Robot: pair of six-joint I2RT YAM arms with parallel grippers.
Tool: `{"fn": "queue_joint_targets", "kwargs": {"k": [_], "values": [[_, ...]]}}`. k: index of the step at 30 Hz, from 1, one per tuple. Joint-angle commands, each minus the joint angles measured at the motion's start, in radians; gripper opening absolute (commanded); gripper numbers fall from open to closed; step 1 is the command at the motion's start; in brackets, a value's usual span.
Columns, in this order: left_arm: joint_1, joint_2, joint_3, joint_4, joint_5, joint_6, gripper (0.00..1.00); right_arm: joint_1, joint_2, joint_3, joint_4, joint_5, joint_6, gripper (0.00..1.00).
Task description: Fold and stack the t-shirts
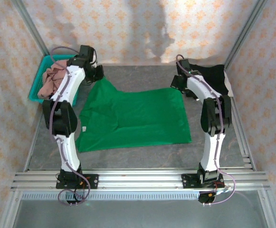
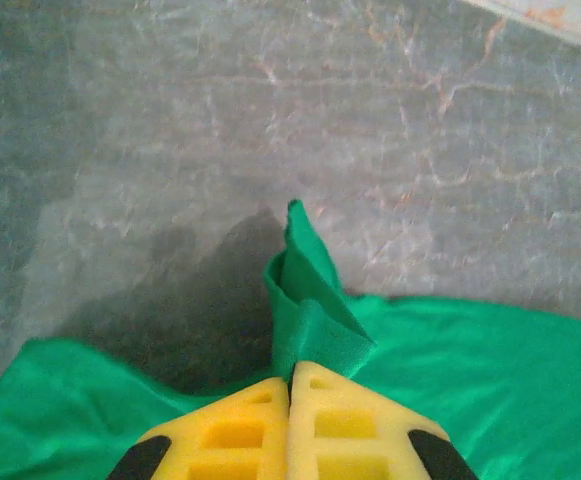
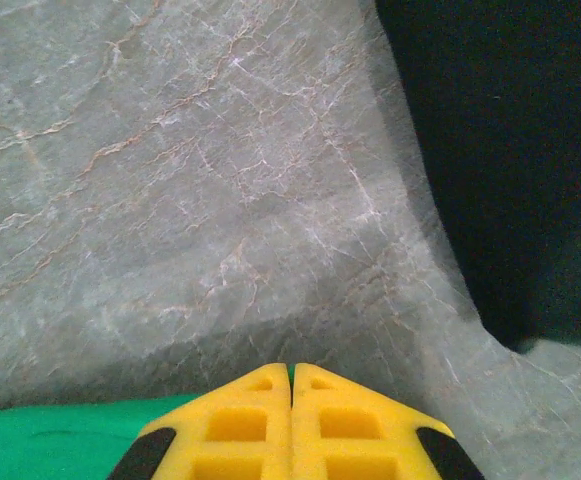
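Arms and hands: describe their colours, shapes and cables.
The left arm and right arm have white shells, black joint housings and a purplish-grey cable running along each. The left hand and right hand have yellow wedge-shaped fingers with rectangular cut-outs and black outer patches.

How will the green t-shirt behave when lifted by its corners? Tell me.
Probably floppy: the green t-shirt buckles into a soft peak at the left gripper. Likely light and drapey, lying thin with ripples on the table.

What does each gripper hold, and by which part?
The left gripper pinches the green t-shirt at its far left corner. The right gripper is shut; any hold is unclear.
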Motion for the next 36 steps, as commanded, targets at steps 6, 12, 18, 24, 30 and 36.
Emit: {"fn": "queue_joint_targets", "kwargs": {"k": [6, 12, 18, 24, 30, 36], "values": [[0.001, -0.404, -0.528, 0.206, -0.039, 0.028, 0.0, -0.003, -0.232, -0.313, 0.118, -0.008, -0.013, 0.0], [0.002, -0.618, -0.866, 0.264, -0.19, -0.029, 0.0, -0.009, -0.34, -0.512, 0.176, -0.013, 0.013, 0.0], [0.002, -0.704, -1.03, 0.304, -0.204, -0.073, 0.0, -0.019, -0.369, -0.558, 0.14, 0.031, 0.02, 0.0], [0.002, -0.749, -1.099, 0.295, -0.254, -0.105, 0.0, -0.021, -0.381, -0.588, 0.131, 0.041, 0.049, 0.0], [0.002, -0.779, -1.038, 0.261, -0.238, -0.1, 0.0, -0.023, -0.399, -0.608, 0.119, 0.091, 0.058, 0.0], [0.001, -0.841, -1.102, 0.26, -0.237, -0.107, 0.0, -0.031, -0.376, -0.632, 0.114, 0.073, 0.068, 0.0]]}}
